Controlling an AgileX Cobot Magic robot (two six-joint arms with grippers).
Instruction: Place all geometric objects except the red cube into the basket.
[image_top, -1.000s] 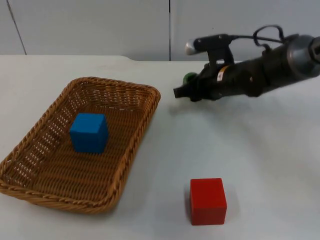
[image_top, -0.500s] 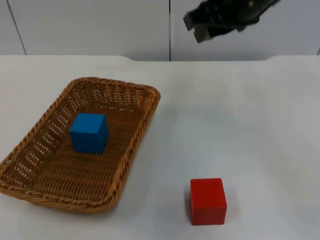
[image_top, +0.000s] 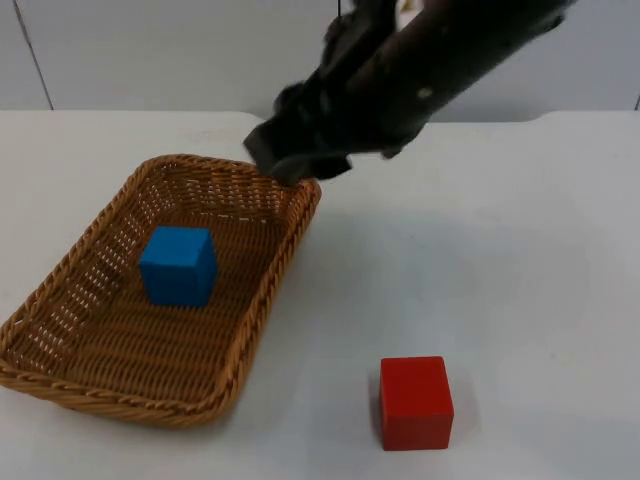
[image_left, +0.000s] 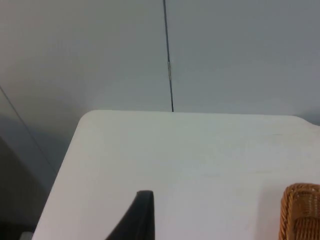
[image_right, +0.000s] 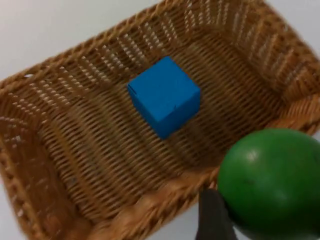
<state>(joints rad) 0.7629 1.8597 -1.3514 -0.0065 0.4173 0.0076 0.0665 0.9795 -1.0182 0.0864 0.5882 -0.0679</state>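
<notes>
Right hand (image_top: 268, 152) above far rim of basket (image_top: 262, 298), near its right far corner, arm reaching in from upper right. Pinching green ball (image_right: 272, 184): in right wrist view, ball sits tight against a dark fingertip (image_right: 214, 216), held over the basket's edge, not yet inside. Ball hidden under the arm in top view.

Basket on left half of desk (image_top: 520, 260), long axis running diagonally, wicker, rectangular, shallow. Blue cube (image_top: 178, 265) inside, upright on the basket floor, roughly central, apart from all four walls. Same cube (image_right: 164, 96) seen from right wrist, corner-on, resting flat on the weave.

Red cube (image_top: 415, 402) on bare desk, near front edge, right of basket and well apart from it; nothing touching it.

Left hand: one dark fingertip (image_left: 136, 218) in left wrist view, hanging over desk near its far left corner, grey wall (image_left: 240, 55) behind, a corner of the basket (image_left: 301, 212) just visible. Waiting, well away from the objects. Cannot tell whether spread or pressed together.
</notes>
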